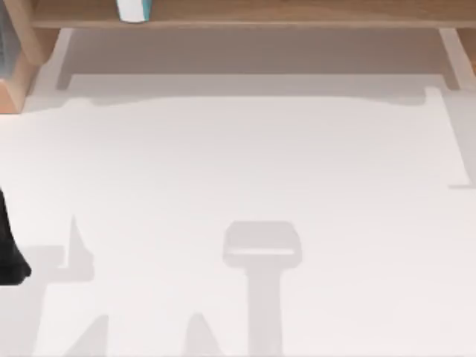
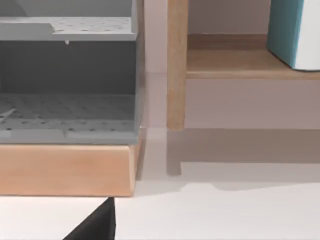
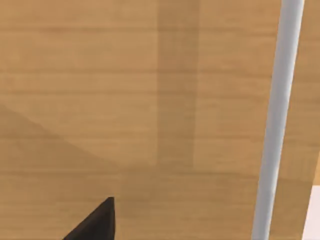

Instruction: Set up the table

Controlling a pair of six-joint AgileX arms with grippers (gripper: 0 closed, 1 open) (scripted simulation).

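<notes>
Left arm's black gripper point(image 1: 10, 256) at left edge of broad white matte table point(image 1: 245, 171); finger state: cannot tell. Grey perforated tray rack point(image 2: 67, 80) on light-brown wooden block point(image 2: 65, 170) at far-left corner. Light-brown wooden shelf point(image 1: 245, 15) along far edge, teal-and-white upright object point(image 1: 134, 9) on it. Right gripper's black fingertip point(image 3: 95, 222) close against wood surface beside thin white bar point(image 3: 277, 120); state: cannot tell.
</notes>
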